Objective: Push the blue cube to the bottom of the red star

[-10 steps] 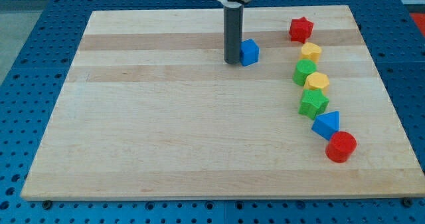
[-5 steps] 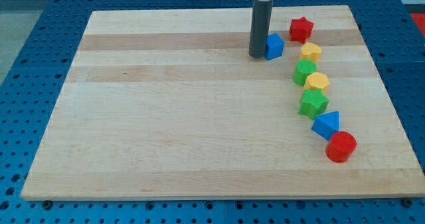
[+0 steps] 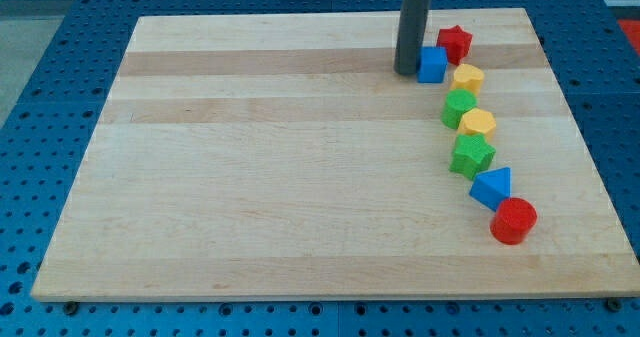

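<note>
My tip (image 3: 408,73) (bare rod, nothing to grasp) is pressing the blue cube (image 3: 432,65) from the view's left, near the board's top-right corner. The cube is sitting beside the red star (image 3: 454,43), lower-left; the next push probably needs to be rightward, under it.

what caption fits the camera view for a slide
My tip presses the blue cube's left side, just below-left of the red star.

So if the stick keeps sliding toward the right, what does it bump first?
My tip already sits against the blue cube, so it meets that first; the red star and yellow block lie just beyond.
</note>
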